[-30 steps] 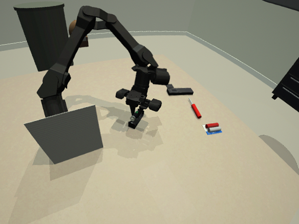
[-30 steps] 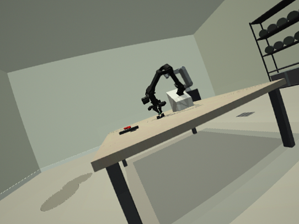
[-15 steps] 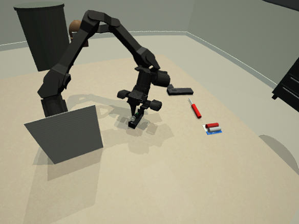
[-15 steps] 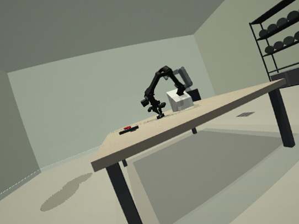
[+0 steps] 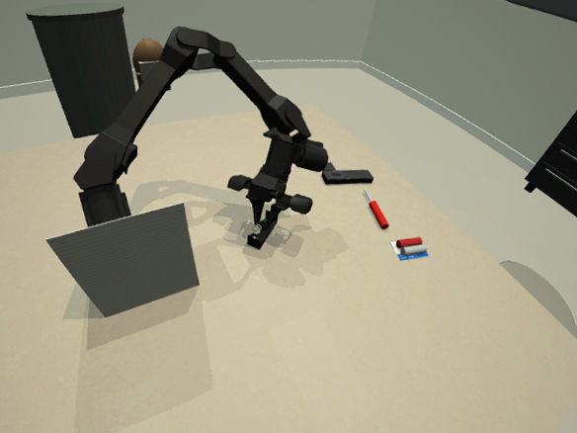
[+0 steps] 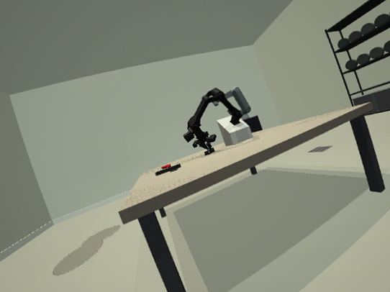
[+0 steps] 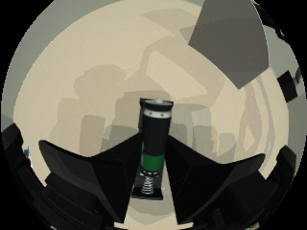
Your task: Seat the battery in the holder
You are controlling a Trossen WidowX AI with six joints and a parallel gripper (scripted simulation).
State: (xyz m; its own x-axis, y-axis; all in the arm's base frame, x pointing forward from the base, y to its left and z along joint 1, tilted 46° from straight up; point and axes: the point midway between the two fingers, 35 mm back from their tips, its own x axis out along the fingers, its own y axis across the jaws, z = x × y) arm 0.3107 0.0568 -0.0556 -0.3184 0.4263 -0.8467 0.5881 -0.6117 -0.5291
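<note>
The battery (image 5: 257, 229) (image 7: 156, 129), black with a green band and a silver ring, is held lengthwise over the black holder (image 5: 255, 242) (image 6: 207, 152) (image 7: 142, 194). My gripper (image 5: 265, 219) (image 7: 153, 138) is shut on the battery, a finger on each side. In the wrist view the flat green end is just above the spring (image 7: 147, 186), which shows beyond it. The terminal end is over the holder's other end, covers most of it, and looks raised in the top view. Whether the flat end touches the spring is unclear, and the lip is mostly hidden.
A grey upright panel (image 5: 133, 260) (image 7: 232, 45) stands near the arm's base. A black tool-like object (image 5: 348, 177), a red-handled screwdriver (image 5: 378, 214) and a small pack with a red cylinder (image 5: 409, 242) and a grey cylinder (image 5: 414, 249) lie on the right of the table (image 5: 315, 365).
</note>
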